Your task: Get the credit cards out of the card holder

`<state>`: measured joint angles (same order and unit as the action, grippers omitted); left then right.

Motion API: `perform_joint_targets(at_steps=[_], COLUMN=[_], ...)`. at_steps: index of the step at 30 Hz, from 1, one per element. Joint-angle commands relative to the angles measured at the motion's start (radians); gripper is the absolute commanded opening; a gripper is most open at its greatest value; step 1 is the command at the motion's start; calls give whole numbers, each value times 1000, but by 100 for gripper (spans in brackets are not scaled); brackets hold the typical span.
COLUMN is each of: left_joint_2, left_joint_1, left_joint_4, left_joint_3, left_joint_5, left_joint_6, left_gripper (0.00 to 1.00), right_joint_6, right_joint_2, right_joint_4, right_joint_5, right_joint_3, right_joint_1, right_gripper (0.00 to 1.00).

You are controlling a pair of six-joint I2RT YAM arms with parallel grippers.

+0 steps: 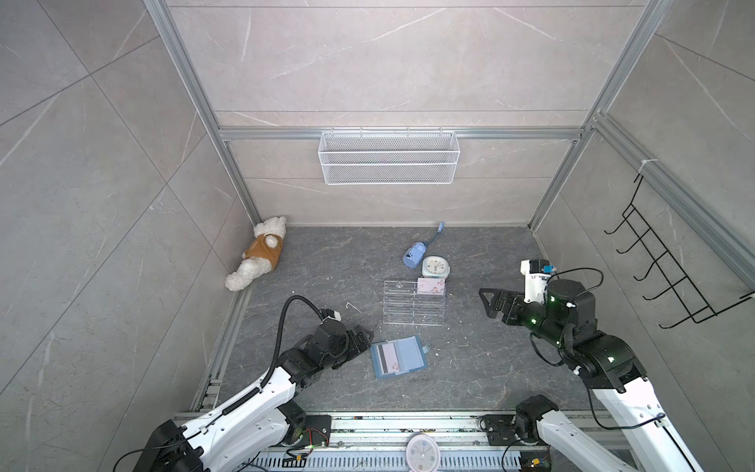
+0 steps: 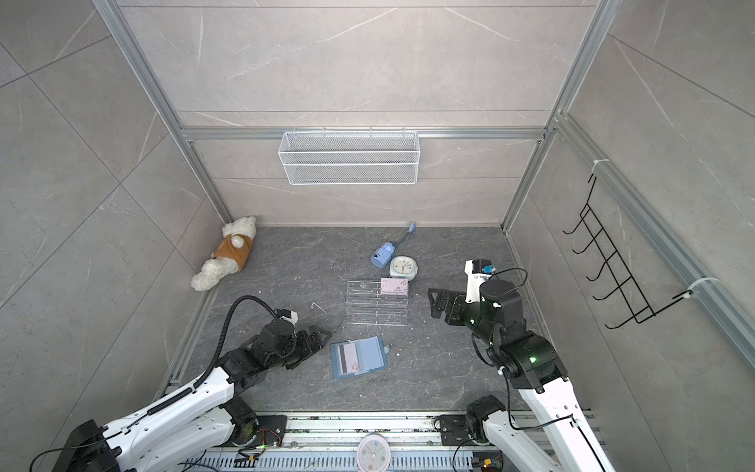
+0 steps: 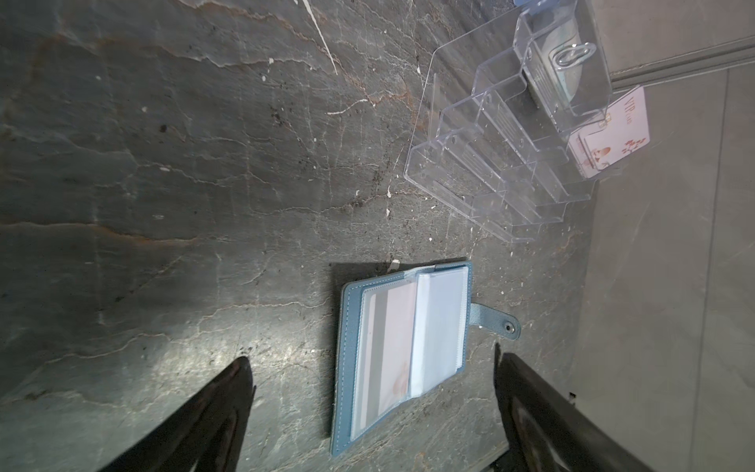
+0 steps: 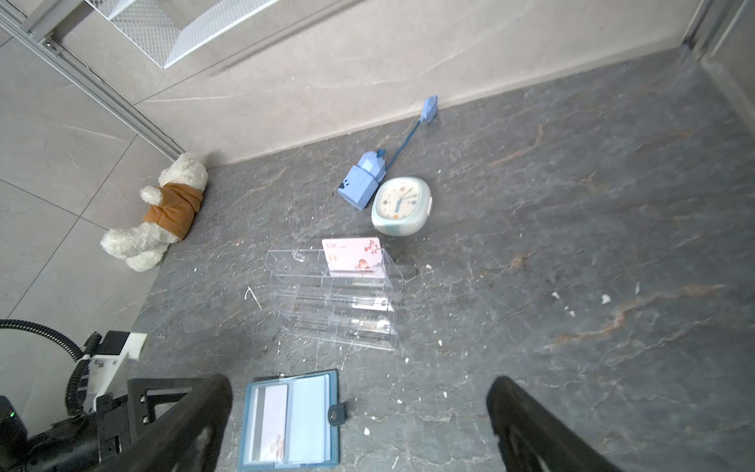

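The card holder (image 1: 402,359) lies open and flat on the surface (image 1: 470,367), with one credit card (image 1: 387,359) showing in its left sleeve. The left tool (image 1: 365,341), jaws spread and empty, sits just beside that side and faces it. The right tool (image 1: 486,303), also spread and empty, hangs well apart.

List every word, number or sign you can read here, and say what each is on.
"VIP": on the pink card standing in the clear rack.
Small print beside it and the gold mark below: too blurred.
Numerals on the clock dial: too small.
Inside the card holder: nothing readable.
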<state>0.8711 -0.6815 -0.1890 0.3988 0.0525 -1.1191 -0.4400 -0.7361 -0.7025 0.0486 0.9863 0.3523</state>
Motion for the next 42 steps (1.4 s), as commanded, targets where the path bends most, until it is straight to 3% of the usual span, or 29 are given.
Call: perform_joint_targets(at_steps=[1,9,17,31,42], left_joint_2=[7,55,46,48,126], left_joint_1=[22,45,47,47,44], left_joint_4=[78,150,239,262,377], left_joint_3=[-23,-73,-141,-166,-170], left_joint_5=[87,142,152,173,249], left_joint_6=[-50,-79,-138,-155,-161], left_gripper=[94,92,91,89,74], right_joint_6=[-59,-100,-214,-314,-374], right_joint_2=[15,-36,-111,-261,-420], right_joint_4=[30,115,341,550,691], right_joint_5=[84,203,350,319,250], right_joint_3=[-72,-210,-367,-472,-454], right_joint_1=[-3,-3,9,184,380], right_gripper=[100,100,92,82,58])
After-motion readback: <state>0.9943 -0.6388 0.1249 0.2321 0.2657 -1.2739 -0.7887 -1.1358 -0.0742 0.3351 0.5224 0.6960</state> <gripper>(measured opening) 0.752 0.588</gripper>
